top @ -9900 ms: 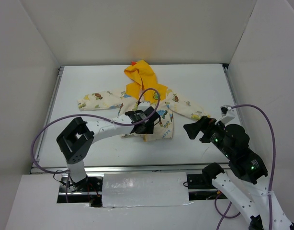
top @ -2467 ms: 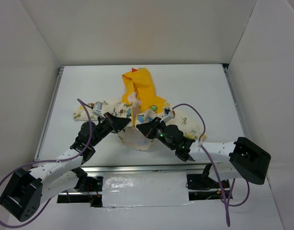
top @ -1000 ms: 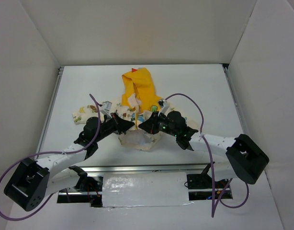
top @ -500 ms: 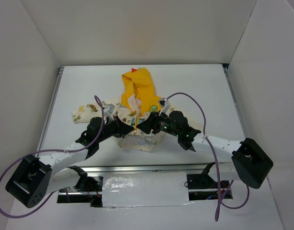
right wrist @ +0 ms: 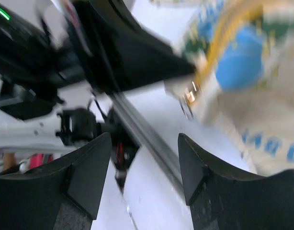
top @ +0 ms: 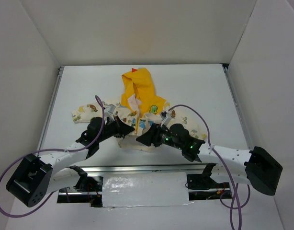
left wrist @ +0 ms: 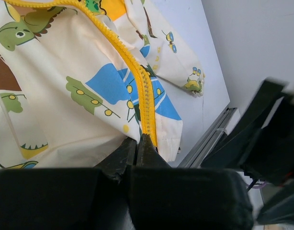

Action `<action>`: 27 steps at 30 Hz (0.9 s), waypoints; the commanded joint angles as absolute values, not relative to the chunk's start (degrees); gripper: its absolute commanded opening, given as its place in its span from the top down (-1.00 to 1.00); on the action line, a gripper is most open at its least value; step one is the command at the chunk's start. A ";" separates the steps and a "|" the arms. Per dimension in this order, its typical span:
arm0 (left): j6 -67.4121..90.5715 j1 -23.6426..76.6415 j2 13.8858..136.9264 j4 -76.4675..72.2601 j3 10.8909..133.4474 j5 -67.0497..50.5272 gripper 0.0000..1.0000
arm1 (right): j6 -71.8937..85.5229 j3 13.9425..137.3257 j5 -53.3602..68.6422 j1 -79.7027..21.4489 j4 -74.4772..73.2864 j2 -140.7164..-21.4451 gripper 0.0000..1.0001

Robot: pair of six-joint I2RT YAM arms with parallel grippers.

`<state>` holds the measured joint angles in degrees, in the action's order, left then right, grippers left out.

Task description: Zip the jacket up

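Note:
The cream, cartoon-printed jacket lies on the white table with its yellow hood toward the back. In the left wrist view the yellow zip runs down the front to the hem. My left gripper is shut on the jacket's hem at the zip's lower end. My right gripper is open with nothing between its fingers, just near of the hem. Its blurred view shows the jacket's bottom corner above and to the right.
A metal rail runs along the table's near edge, close under both grippers. The jacket's sleeves spread left and right. Purple cables loop over both arms. White walls close in the table's sides and back.
My right gripper has opened and drawn back from the zip toward the near edge. My left gripper keeps its hold at the hem. The jacket's front has settled lower.

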<state>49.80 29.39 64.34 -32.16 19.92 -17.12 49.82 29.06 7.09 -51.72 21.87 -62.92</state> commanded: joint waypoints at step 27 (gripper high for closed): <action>52.47 29.62 67.41 -41.04 21.71 -21.53 1.00 | 49.48 24.87 -4.22 -57.57 51.33 -82.09 -0.06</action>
